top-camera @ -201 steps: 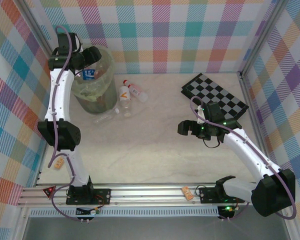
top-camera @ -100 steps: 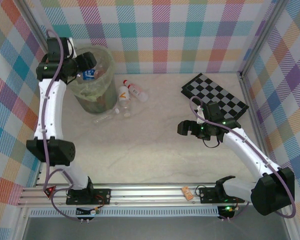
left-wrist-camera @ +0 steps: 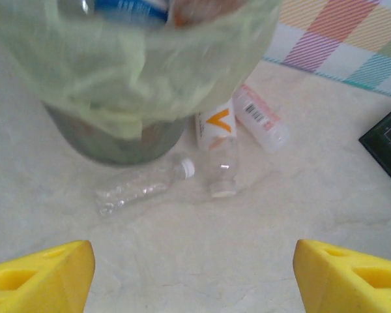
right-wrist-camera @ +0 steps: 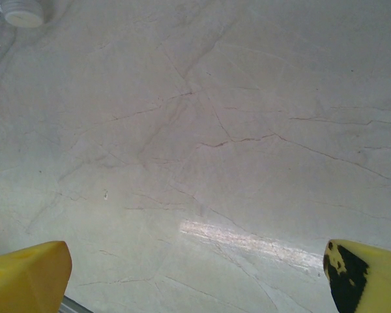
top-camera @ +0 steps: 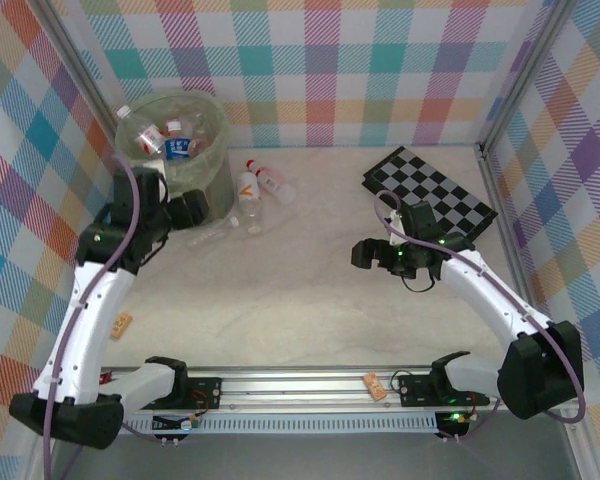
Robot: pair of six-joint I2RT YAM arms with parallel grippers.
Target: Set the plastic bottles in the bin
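The bin point(top-camera: 208, 170), pale green with a thin liner, stands at the back left and holds several plastic bottles point(top-camera: 176, 146). In the left wrist view the bin point(left-wrist-camera: 137, 72) looms close ahead. On the table beside it lie a crushed clear bottle point(left-wrist-camera: 138, 191), an orange-labelled bottle point(left-wrist-camera: 216, 125) and a red-labelled bottle point(left-wrist-camera: 261, 118). From the top these are the red one point(top-camera: 212, 235), the orange one point(top-camera: 248, 190) and the clear one point(top-camera: 273, 182). My left gripper point(top-camera: 187, 210) point(left-wrist-camera: 195, 280) is open and empty, high in front of the bin. My right gripper point(top-camera: 365, 255) point(right-wrist-camera: 195, 280) hangs open over bare table.
A black-and-white checkerboard point(top-camera: 430, 190) lies at the back right. A white bottle cap point(right-wrist-camera: 23, 14) peeks into the right wrist view's upper left corner. Small tan tags point(top-camera: 120, 325) point(top-camera: 375, 385) sit near the front rail. Plaid walls close in three sides.
My left arm has pulled back from over the bin and hangs above the table in front of it, its jaws opening wider. The right arm has barely shifted.
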